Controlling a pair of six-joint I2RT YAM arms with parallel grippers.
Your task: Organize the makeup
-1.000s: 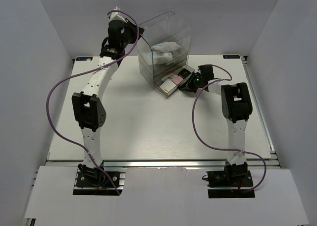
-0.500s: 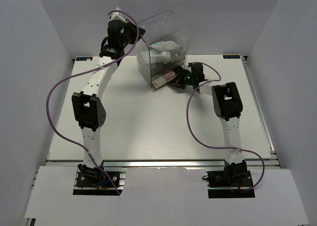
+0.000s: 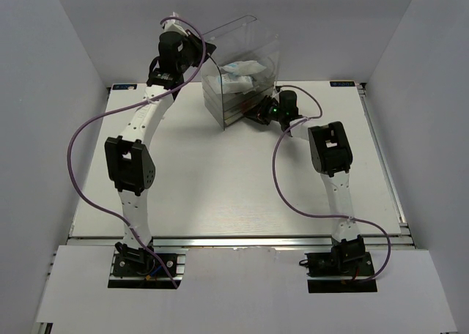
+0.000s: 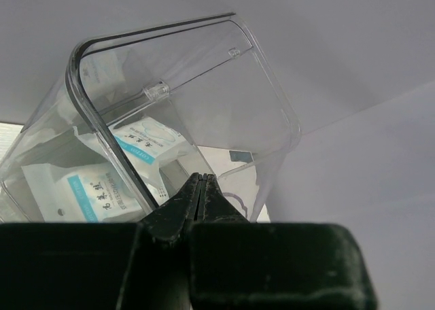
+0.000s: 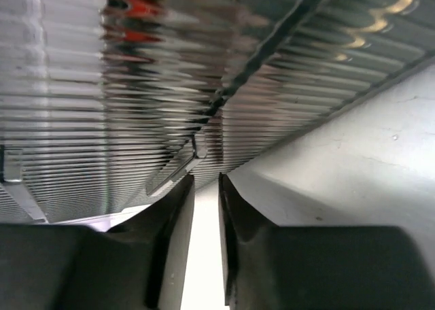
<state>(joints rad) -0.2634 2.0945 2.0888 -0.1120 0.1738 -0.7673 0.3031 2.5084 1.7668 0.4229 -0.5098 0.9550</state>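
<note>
White packets with blue print (image 3: 239, 73) lie in the top of the tall clear drawer box (image 3: 249, 45); they also show through its wall in the left wrist view (image 4: 95, 194). The lower drawer (image 3: 236, 114) is pushed in, and a red blur behind its ribbed front (image 5: 132, 24) is all that shows of its contents. My right gripper (image 3: 264, 113) presses against that drawer front, jaws only narrowly apart with nothing between them (image 5: 206, 177). My left gripper (image 3: 189, 48) is shut and empty (image 4: 201, 177), held high beside the box's left side. Compact and pads are hidden.
The box's clear lid (image 4: 204, 85) stands tilted open above the packets. White enclosure walls (image 3: 44, 92) close in the table (image 3: 220, 180) on three sides. Purple cables (image 3: 88, 129) hang from both arms.
My right gripper moved left against the box and pushed the open lower drawer, with the pink palette in it, into the box. The left arm has barely moved.
</note>
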